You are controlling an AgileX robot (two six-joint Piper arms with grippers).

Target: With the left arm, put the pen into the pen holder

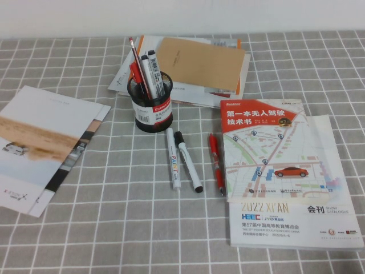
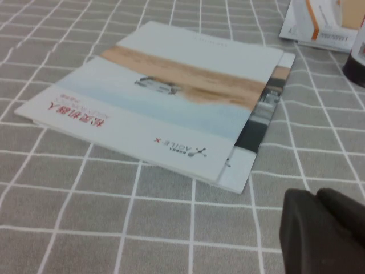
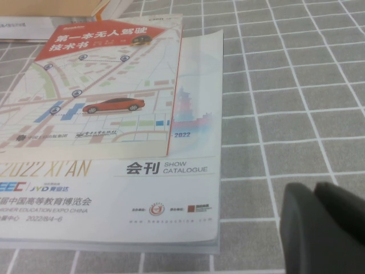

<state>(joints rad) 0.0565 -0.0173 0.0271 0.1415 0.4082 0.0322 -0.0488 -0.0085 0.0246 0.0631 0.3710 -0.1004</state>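
Note:
The black mesh pen holder (image 1: 153, 113) with a red-and-white label stands at the table's middle back. The thin dark-red pen (image 1: 136, 59) stands in it, leaning back-left, pale end up, beside a white marker and a red pen. Neither arm shows in the high view. My left gripper (image 2: 315, 195) is shut and empty, low over the checked cloth near a brochure's corner. A dark bit of the holder (image 2: 357, 61) shows at that view's edge. My right gripper (image 3: 315, 188) is shut and empty, over the cloth beside the catalogue.
Two white markers (image 1: 173, 157) (image 1: 188, 162) and a glossy red pen (image 1: 215, 164) lie in front of the holder. A thick catalogue (image 1: 285, 182) lies right, a brochure (image 1: 40, 148) left, and a brown envelope on papers (image 1: 199, 63) behind.

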